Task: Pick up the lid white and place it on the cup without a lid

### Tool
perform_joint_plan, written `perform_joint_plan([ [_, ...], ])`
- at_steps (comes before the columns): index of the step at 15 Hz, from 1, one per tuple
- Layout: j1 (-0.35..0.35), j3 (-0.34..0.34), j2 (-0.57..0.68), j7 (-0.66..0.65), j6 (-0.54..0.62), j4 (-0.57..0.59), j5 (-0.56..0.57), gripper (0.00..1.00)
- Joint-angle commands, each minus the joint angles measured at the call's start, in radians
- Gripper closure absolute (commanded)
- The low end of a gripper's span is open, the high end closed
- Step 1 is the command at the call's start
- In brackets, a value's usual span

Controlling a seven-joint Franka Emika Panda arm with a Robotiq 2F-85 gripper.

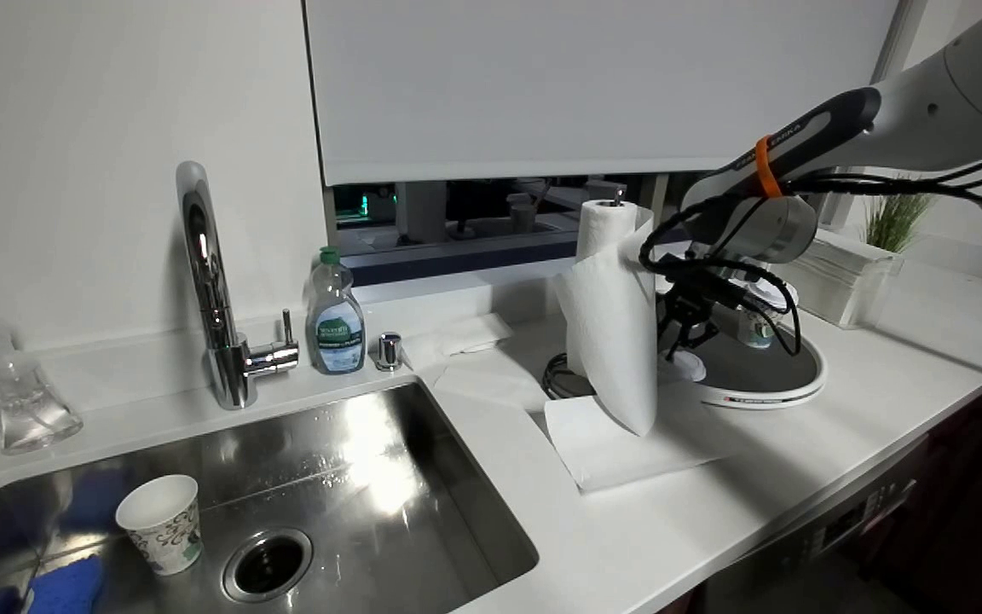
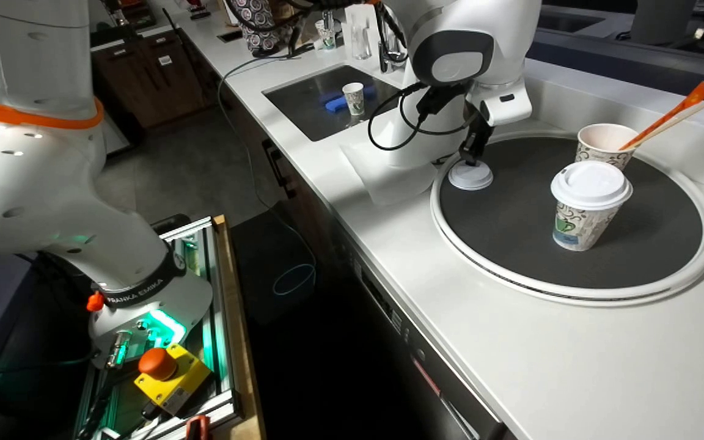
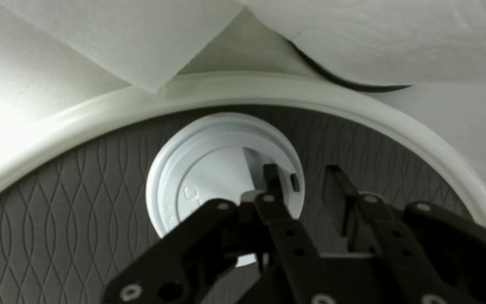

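Note:
The white lid (image 3: 213,169) lies flat on the round dark tray with a pale rim (image 3: 243,89), near its edge; it shows in both exterior views (image 1: 685,367) (image 2: 463,177). My gripper (image 3: 301,168) is open. One fingertip is over the lid, near its sip hole; the other is past the lid's edge, over the tray. Whether a finger touches the lid, I cannot tell. In an exterior view, a lidless cup (image 2: 599,146) holding orange and pale sticks stands at the tray's back. A cup with a white lid (image 2: 584,223) stands in front of it.
A paper towel roll (image 1: 615,324) stands beside the tray, with a loose sheet (image 1: 627,448) on the counter. The sink holds another lidless cup (image 1: 163,529) and a blue sponge (image 1: 66,584). A soap bottle (image 1: 337,320) and tap (image 1: 218,315) stand behind. A white box (image 1: 840,281) is beyond the tray.

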State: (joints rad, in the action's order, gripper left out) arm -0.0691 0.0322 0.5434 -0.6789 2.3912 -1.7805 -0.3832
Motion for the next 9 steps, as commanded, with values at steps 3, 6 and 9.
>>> perform_joint_plan([
  [3,0.007,0.016,-0.005,0.009,-0.032,-0.005,0.001,1.0],
  [6,0.002,0.019,-0.026,0.013,-0.044,-0.009,0.001,0.99],
  [9,-0.005,0.034,-0.064,0.023,-0.053,-0.026,0.01,0.98],
])
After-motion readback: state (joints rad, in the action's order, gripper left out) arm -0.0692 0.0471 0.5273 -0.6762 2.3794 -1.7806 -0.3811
